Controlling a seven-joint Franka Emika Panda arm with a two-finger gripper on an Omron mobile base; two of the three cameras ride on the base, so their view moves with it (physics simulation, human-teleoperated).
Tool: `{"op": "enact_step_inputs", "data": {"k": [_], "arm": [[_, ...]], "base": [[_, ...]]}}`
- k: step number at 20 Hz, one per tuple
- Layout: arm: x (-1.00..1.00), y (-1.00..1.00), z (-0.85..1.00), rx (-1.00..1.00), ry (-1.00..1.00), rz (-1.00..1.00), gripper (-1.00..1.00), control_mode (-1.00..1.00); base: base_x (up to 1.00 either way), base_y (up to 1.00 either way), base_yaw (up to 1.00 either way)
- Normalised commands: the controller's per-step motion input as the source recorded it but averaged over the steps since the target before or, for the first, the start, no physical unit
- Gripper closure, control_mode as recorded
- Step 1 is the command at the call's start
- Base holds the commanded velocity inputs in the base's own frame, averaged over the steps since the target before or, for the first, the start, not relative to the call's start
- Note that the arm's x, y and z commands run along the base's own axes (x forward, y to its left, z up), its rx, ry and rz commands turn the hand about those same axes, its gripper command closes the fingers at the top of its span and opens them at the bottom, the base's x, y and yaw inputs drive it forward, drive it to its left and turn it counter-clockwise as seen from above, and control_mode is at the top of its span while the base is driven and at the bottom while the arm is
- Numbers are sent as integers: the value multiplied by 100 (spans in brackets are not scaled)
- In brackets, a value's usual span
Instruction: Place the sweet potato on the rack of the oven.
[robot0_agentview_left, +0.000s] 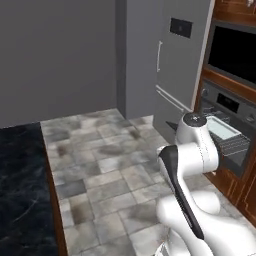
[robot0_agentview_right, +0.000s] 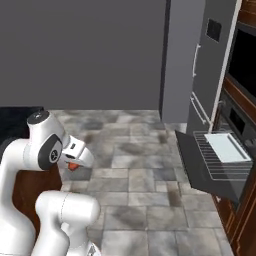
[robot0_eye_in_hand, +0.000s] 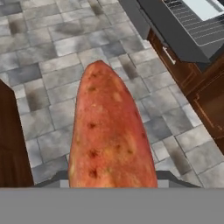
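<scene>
The sweet potato (robot0_eye_in_hand: 109, 135), orange-red with dark specks, stands lengthwise in the hand view, held at its lower end by my gripper (robot0_eye_in_hand: 111, 179), which is shut on it. From the right base camera my gripper (robot0_agentview_right: 75, 160) hangs over the floor with an orange bit of the sweet potato (robot0_agentview_right: 72, 166) showing beneath it. The oven (robot0_agentview_left: 227, 102) is to the right, its dark door (robot0_agentview_right: 202, 167) dropped open. The wire rack (robot0_agentview_right: 220, 162) is pulled out over the door, with a pale tray (robot0_agentview_right: 227, 147) on it. The rack (robot0_eye_in_hand: 194, 24) lies well ahead of the gripper, to the upper right.
A grey fridge (robot0_agentview_left: 175, 60) stands left of the oven, and a black-windowed microwave (robot0_agentview_left: 235, 50) sits above it. Brown cabinet fronts (robot0_eye_in_hand: 205, 100) run below the oven. A dark counter (robot0_agentview_left: 20, 190) with a wooden side (robot0_agentview_right: 25, 195) is on the left. Tiled floor (robot0_agentview_right: 135, 160) lies between.
</scene>
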Motion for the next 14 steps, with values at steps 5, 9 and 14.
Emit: {"op": "enact_step_inputs", "data": {"k": [5, 9, 14], "arm": [[0, 0, 0, 0, 0, 0, 100, 100], [0, 0, 0, 0, 0, 0, 100, 100], [0, 0, 0, 0, 0, 0, 100, 100]], "base": [[100, 3, -45], [100, 17, -61], [91, 47, -72]]}}
